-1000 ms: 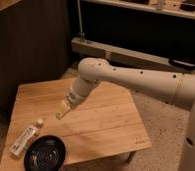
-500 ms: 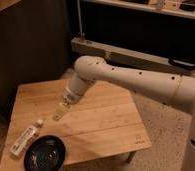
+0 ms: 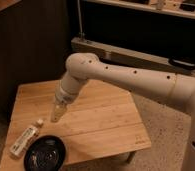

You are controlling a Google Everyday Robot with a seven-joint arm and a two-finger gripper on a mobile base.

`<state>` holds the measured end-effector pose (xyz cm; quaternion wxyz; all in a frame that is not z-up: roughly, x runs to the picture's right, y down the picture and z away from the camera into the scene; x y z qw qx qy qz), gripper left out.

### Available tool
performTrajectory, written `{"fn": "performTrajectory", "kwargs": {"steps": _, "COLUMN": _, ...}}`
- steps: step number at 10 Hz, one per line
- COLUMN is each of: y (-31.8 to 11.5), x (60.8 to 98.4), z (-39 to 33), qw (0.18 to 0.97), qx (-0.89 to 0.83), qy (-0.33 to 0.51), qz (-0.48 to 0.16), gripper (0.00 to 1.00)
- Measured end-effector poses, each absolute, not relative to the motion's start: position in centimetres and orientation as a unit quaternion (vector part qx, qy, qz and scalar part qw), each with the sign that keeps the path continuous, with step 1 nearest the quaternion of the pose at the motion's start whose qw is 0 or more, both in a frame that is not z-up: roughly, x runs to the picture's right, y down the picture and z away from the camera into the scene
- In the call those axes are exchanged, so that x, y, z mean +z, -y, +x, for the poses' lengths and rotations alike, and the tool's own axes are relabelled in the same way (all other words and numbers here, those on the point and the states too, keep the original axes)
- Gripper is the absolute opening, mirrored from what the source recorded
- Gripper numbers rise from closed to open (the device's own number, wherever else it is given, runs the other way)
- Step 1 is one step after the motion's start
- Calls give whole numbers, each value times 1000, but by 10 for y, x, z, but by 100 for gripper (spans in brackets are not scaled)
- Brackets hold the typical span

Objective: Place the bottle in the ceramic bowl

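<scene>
The bottle (image 3: 25, 139), clear with a white cap and white label, lies on its side near the front left edge of the wooden table (image 3: 106, 125). The black ceramic bowl (image 3: 45, 153) sits just right of it at the table's front edge, with nothing in it. My gripper (image 3: 56, 115) hangs from the white arm over the table's left middle, a little above and to the right of the bottle's cap, holding nothing I can see.
Dark cabinet panels stand behind the table. A metal frame with a rail (image 3: 141, 55) runs along the back right. Speckled floor (image 3: 161, 125) lies to the right of the table.
The gripper has moved up a little over the bottle end of the table. The bottle and the bowl have not moved.
</scene>
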<state>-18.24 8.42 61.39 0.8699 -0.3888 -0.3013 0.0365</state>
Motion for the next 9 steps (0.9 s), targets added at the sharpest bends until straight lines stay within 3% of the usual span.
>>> {"fn": "performTrajectory", "kwargs": {"steps": 3, "y": -84, "x": 614, "z": -183, "qw": 867, "qx": 27, "qy": 318, "qz": -383, "gripper": 65}}
{"fn": "performTrajectory", "kwargs": {"steps": 9, "y": -94, "x": 625, "z": -210, "qw": 761, "qx": -233, "qy": 503, "qz": -337, "gripper": 65}}
